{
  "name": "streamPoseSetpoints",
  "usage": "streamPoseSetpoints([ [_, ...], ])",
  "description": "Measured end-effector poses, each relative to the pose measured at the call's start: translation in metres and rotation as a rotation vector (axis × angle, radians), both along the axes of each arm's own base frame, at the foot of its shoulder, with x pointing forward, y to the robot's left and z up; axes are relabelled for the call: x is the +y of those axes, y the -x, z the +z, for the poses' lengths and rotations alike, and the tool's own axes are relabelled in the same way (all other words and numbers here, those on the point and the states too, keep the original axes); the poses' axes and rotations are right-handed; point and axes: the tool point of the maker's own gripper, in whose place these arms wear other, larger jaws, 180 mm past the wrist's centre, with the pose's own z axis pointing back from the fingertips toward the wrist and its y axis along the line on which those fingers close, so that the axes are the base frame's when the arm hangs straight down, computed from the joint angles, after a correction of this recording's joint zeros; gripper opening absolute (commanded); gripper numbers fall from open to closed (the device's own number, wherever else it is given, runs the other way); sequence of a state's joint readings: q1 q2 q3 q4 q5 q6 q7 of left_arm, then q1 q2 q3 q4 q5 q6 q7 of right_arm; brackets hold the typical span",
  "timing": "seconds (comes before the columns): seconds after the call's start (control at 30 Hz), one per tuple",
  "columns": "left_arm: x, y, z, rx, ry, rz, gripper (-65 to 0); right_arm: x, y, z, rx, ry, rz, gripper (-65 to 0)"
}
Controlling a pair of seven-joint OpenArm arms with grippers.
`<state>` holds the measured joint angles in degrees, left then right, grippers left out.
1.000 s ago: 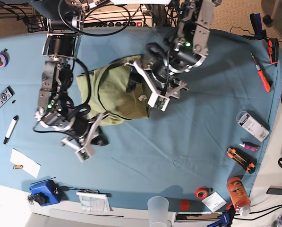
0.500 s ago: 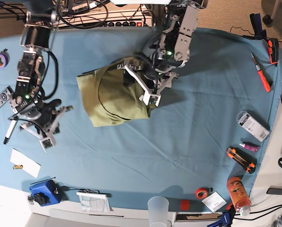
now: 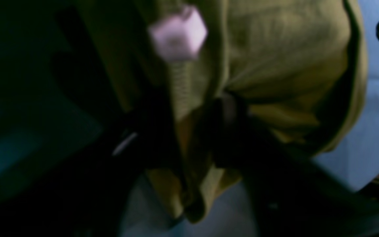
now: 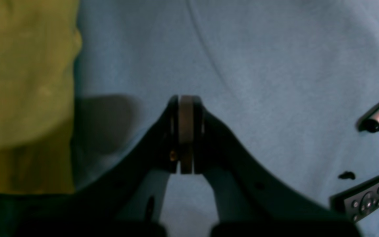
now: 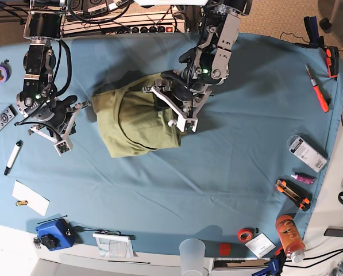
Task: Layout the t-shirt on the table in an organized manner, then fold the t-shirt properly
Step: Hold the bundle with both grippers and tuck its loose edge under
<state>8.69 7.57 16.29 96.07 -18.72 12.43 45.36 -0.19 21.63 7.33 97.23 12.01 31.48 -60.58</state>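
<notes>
The bench (image 5: 228,172), spread with teal-blue cloth, fills most of what I see, and the t-shirt (image 5: 134,123) lies on it as a bunched olive heap, a little toward the far edge and left of centre in the base view, not laid flat at all. Its longer run goes roughly from the far edge toward the near edge, with folds piled on each other. My left tool (image 5: 180,109) sits right at the heap's right-hand border, pressed into the cloth; in the left wrist view green fabric lies between and around the dark fingers (image 3: 229,131), yet the blur keeps me from saying whether they pinch it or only straddle it. My right tool (image 4: 186,131) has its fingers pressed together on nothing, over bare bench just beside the shirt's other border, with the green edge off to its side. So the shirt lies between my two arms, the left one touching, the right one near but apart. I judge that spreading calls for the right to take the opposite edge. A white marker (image 5: 13,157) and a remote (image 5: 1,122) lie by the left edge.
</notes>
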Motion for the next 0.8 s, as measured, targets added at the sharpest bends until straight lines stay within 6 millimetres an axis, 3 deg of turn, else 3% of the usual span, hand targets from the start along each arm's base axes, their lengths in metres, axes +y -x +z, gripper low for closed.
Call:
streamPoseSetpoints([
  [0.13,-0.012,0.009,0.001,0.05,0.083,-0.022,-64.4,0.003,0.004,-0.004,0.0,-0.015,0.006,-65.0],
  [0.4,-0.037,0.04,0.01,0.068,0.138,-0.261,-65.0,0.026,0.014,-0.017,0.059,-0.147,0.08,-65.0],
  [0.53,-0.035,0.04,0.022,0.047,0.133,-0.278,-65.0,0.049,0.034,-0.024,0.138,-0.251,0.155,-65.0],
  [0.67,-0.038,0.045,0.031,-0.006,0.121,-0.375,-65.0,0.058,0.052,-0.032,0.193,-0.32,0.156,-65.0],
  [0.8,-0.019,0.048,0.021,-0.013,0.065,-0.403,-65.0,0.069,0.071,-0.031,0.23,-0.356,0.179,-65.0],
])
